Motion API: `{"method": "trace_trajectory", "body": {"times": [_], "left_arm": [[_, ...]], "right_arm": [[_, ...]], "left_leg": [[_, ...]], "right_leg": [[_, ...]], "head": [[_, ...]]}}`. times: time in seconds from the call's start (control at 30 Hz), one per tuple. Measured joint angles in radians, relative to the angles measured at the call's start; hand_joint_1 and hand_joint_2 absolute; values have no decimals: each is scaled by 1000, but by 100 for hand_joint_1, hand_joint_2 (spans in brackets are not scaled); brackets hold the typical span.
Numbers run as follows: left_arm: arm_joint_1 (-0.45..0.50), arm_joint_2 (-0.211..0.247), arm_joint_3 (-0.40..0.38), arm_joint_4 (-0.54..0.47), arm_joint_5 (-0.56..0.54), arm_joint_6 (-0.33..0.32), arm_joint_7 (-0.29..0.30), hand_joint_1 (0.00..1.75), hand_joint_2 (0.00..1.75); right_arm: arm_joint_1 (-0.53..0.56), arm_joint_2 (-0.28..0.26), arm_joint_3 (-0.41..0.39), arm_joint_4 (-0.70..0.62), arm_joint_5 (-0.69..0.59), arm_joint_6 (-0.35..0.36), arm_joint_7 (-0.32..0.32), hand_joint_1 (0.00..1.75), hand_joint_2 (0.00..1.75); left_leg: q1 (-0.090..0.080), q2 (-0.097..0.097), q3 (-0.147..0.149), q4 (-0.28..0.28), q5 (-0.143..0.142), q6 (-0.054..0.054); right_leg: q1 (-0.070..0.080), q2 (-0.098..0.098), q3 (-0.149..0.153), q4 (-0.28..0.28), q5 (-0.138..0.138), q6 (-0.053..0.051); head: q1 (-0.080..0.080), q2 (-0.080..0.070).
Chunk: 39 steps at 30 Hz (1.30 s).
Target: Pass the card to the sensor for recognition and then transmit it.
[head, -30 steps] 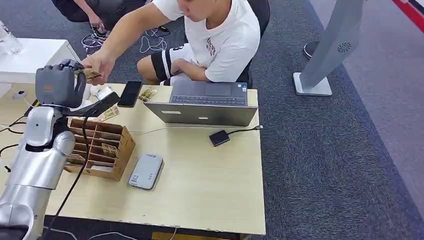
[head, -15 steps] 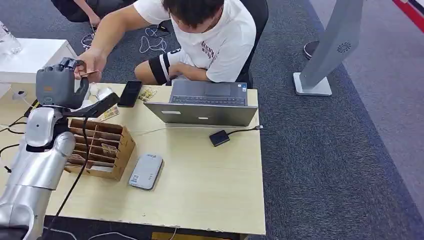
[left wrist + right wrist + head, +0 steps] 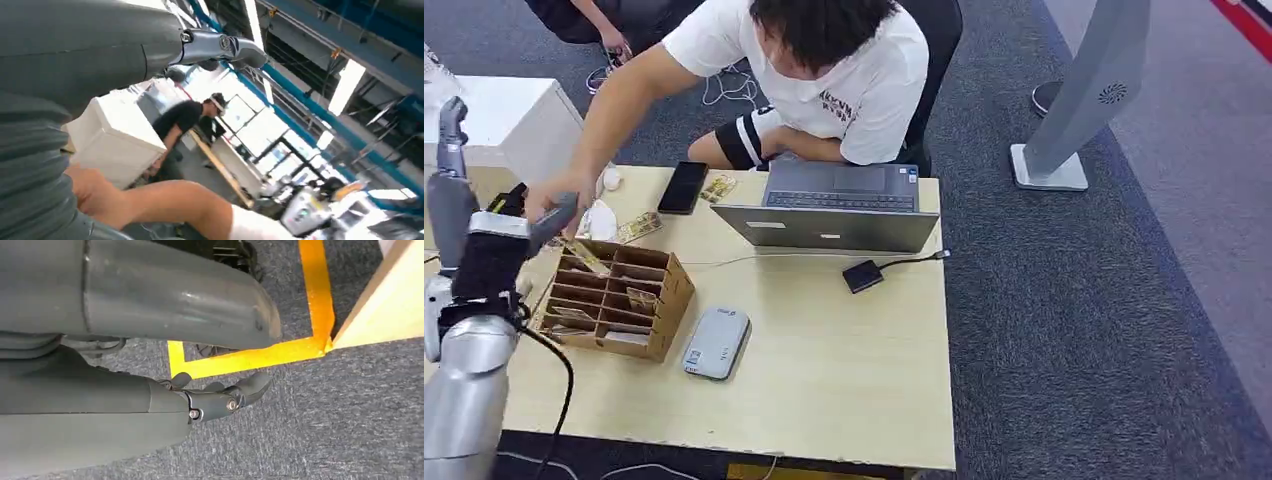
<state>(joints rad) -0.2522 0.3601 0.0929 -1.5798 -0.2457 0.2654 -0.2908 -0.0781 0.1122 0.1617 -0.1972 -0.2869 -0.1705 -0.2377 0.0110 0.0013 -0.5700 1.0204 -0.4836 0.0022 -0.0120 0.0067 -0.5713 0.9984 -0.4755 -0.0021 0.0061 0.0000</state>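
On the pale wooden worktop (image 3: 844, 370), the brown compartmented cardboard box (image 3: 619, 300) sat just right of the spread, empty left hand (image 3: 469, 215). A person's hand (image 3: 549, 195) pushed the small tan card (image 3: 584, 257) into it; handover looked done.

The card (image 3: 585, 256) is a thin tan slip, tilted, its lower end dipping into the back row of the compartmented wooden box (image 3: 614, 298) at the left of the frame. The person's hand (image 3: 552, 197) holds it from above. The sensor (image 3: 716, 342), a flat grey pad, lies just right of the box.
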Motion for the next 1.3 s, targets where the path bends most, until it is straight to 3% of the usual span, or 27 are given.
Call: {"method": "trace_trajectory", "body": {"times": [0.1,0.17,0.23,0.27,0.33,0.4,0.47,0.53,0.6,0.67,0.73,0.87,0.9,0.97,1.07,1.13,1.3], "left_arm": [[98,-5,136,-107,308,-127,-93,0,175],[169,-22,252,-167,527,-223,-125,0,175],[248,-38,422,-201,815,-334,-108,0,175],[271,-49,533,-199,953,-391,-71,0,175],[272,-69,770,-147,1114,-445,-16,0,175],[260,-77,959,-48,1132,-404,-32,0,175],[250,-93,1118,72,1111,-285,-98,0,175],[250,-127,1215,153,1106,-165,-155,0,175],[254,-191,1297,244,1101,-82,-199,0,175],[253,-258,1343,312,1089,-7,-236,0,175],[249,-323,1377,407,1066,23,-290,0,175],[240,-509,1390,574,931,249,-262,0,175],[235,-549,1390,637,911,270,-264,0,0],[225,-592,1389,761,885,285,-248,0,0],[209,-603,1382,928,872,262,-174,0,0],[198,-594,1362,1042,852,240,-66,0,0],[178,-583,1340,1184,845,218,-35,0,0]], "right_arm": [[3,0,-16,0,-5,2,-20,0,0],[5,0,-26,0,-19,0,-29,0,0],[12,0,-44,0,-37,-4,-43,0,0],[18,0,-53,1,-45,-5,-50,0,0],[31,0,-73,3,-58,-5,-65,0,0],[36,0,-90,5,-64,-5,-77,0,0],[37,0,-104,5,-69,-3,-90,0,0],[39,0,-113,5,-68,-7,-96,0,0],[41,0,-121,5,-68,-13,-103,0,0],[41,0,-129,5,-68,-23,-105,0,0],[41,0,-140,5,-63,-40,-95,0,0],[40,0,-142,7,2,-116,0,0,0],[41,0,-137,7,21,-132,33,0,0],[39,0,-126,9,52,-160,89,0,0],[38,0,-101,12,95,-187,170,0,0],[37,0,-75,14,135,-187,211,0,0],[29,0,-34,14,147,-187,238,0,0]], "left_leg": [[0,2,0,0,-1,-1],[0,2,0,-1,-1,-1],[0,5,1,-1,-4,-1],[0,6,2,-1,-4,-1],[1,6,1,-1,-4,-1],[1,5,1,-1,-4,-1],[0,6,2,-2,-6,-3],[0,5,3,-2,-6,-2],[0,0,3,-2,-7,0],[-1,-3,4,-2,-7,1],[-3,-5,4,-2,-6,3],[-8,-4,5,-1,-7,9],[-8,-4,5,-1,-6,11],[-9,-5,5,0,-6,11],[-9,-4,5,0,-7,12],[-9,-4,5,0,-7,12],[-8,-4,5,0,-7,12]], "right_leg": [[0,2,0,0,0,0],[0,3,0,0,0,0],[0,5,1,0,-1,-1],[0,7,0,0,-2,-1],[1,6,-1,0,-3,-1],[1,6,0,0,-4,-2],[1,6,0,0,-4,-2],[0,6,0,0,-5,-1],[0,0,3,-1,-6,1],[-1,-4,5,-3,-6,1],[-2,-6,7,-4,-6,2],[-7,-5,8,-5,-4,9],[-7,-5,8,-6,-4,10],[-7,-5,9,-7,-3,12],[-7,-5,9,-7,-3,12],[-7,-5,9,-7,-3,12],[-7,-5,9,-6,-3,12]], "head": [[0,0],[1,0],[2,0],[1,0],[1,0],[1,0],[0,0],[0,0],[1,0],[1,0],[2,0],[1,0],[2,0],[5,0],[6,0],[5,0],[5,0]]}}
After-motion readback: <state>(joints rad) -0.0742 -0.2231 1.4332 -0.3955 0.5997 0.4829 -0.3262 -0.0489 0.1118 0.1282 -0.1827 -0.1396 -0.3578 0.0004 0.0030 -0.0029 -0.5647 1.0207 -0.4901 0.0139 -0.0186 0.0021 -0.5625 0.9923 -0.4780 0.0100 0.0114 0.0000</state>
